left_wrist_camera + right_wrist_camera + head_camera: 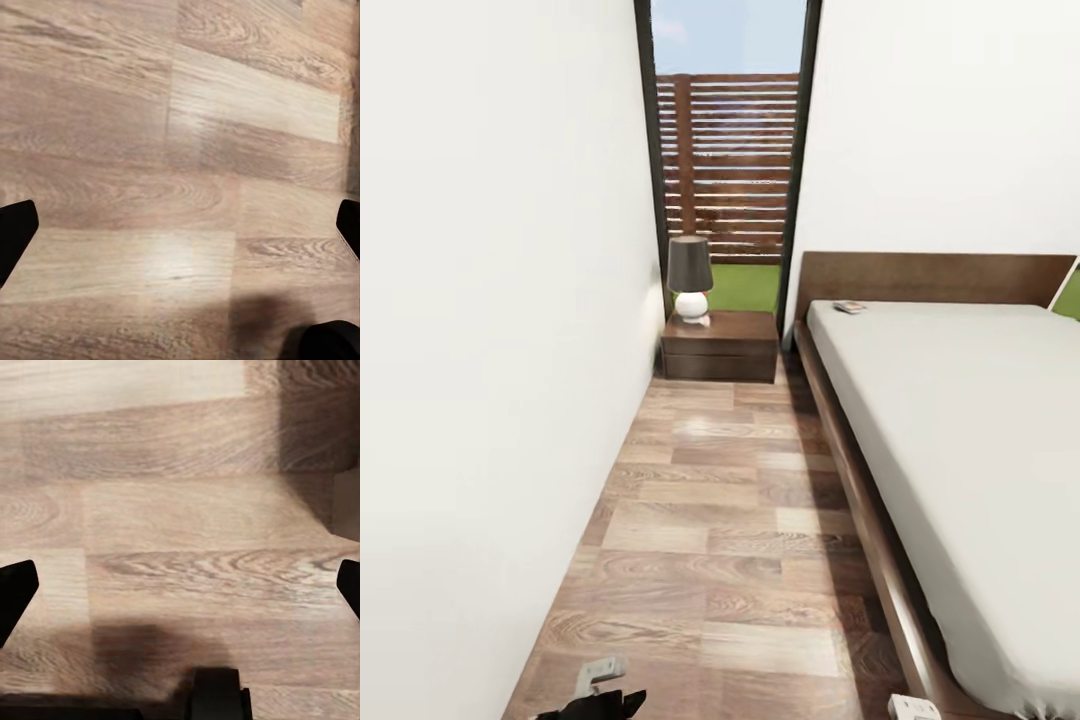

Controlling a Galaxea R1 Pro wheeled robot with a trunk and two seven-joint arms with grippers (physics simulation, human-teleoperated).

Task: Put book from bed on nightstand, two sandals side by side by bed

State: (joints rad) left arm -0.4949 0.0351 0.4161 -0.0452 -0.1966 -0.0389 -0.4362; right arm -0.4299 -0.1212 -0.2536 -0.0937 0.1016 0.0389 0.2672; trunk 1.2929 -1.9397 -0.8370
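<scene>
The bed (960, 430) with its white mattress and brown headboard runs along the right of the head view. The book (849, 307) lies small and flat on the mattress at the headboard end, near the bed's left edge. A dark-brown nightstand (720, 345) stands at the far end of the aisle, left of the bed. In the left wrist view my left gripper (180, 225) is open over bare plank floor, its fingertips (15, 232) at the frame's sides. My right gripper (180, 585) is likewise open above the floor. The sandals are out of view.
A lamp (690, 276) with a dark shade and white base stands on the nightstand. A white wall (490, 350) closes the aisle's left side. A tall window (728, 150) behind the nightstand shows a slatted fence and grass. The wood-plank floor (730, 520) runs between wall and bed.
</scene>
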